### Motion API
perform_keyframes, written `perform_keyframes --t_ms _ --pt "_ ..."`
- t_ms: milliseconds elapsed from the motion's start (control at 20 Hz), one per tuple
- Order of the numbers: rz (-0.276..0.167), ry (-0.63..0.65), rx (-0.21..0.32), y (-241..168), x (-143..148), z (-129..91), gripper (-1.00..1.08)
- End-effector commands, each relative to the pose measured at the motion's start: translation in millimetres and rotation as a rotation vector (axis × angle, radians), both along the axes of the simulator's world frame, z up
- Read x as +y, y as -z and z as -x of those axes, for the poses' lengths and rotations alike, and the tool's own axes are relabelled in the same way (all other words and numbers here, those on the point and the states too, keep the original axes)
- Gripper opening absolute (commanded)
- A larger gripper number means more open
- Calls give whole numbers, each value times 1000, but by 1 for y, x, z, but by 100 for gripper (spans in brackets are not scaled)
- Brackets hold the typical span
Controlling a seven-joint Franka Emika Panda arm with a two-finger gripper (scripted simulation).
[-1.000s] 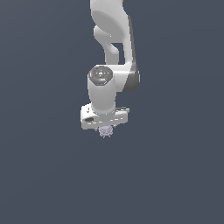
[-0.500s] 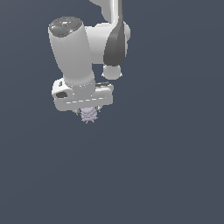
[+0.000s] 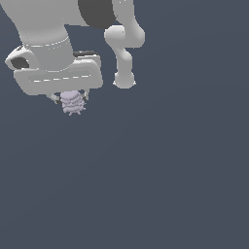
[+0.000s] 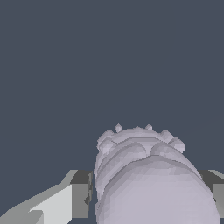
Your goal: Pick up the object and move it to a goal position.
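Clearly the end effector (image 3: 73, 99) is clamped on the unlabelled lilac-grey object (image 3: 73, 103), fingers (image 4: 81, 194) flanking it.

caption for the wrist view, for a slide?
Gripper shut on the ridged lilac-grey object, dark background beyond.

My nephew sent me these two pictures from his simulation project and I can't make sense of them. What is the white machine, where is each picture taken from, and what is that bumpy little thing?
These are computer renders, not photos. The white machine is a robot arm. One picture comes from a camera off the arm; the other from a camera on its wrist, looking past the end effector, the arm's grasping part. The bumpy thing is the object it must carry: pale lilac-grey, with stacked rounded ridges and tiny spikes at one end. The wrist view shows it large, with a dark pad of the end effector on either side, so it is held. Nothing else shows, only a plain grey-blue background.
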State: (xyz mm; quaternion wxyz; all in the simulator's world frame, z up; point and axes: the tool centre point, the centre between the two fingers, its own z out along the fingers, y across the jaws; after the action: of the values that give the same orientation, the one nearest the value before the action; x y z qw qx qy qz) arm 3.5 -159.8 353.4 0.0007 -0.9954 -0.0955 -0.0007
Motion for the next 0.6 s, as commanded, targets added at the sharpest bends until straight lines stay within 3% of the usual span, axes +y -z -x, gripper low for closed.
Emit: perform_keyframes --t_ms 0,550 --pt "0 -1 1 -25 -15 3 -100" --pt "1 -1 1 -102 -62 6 -100"
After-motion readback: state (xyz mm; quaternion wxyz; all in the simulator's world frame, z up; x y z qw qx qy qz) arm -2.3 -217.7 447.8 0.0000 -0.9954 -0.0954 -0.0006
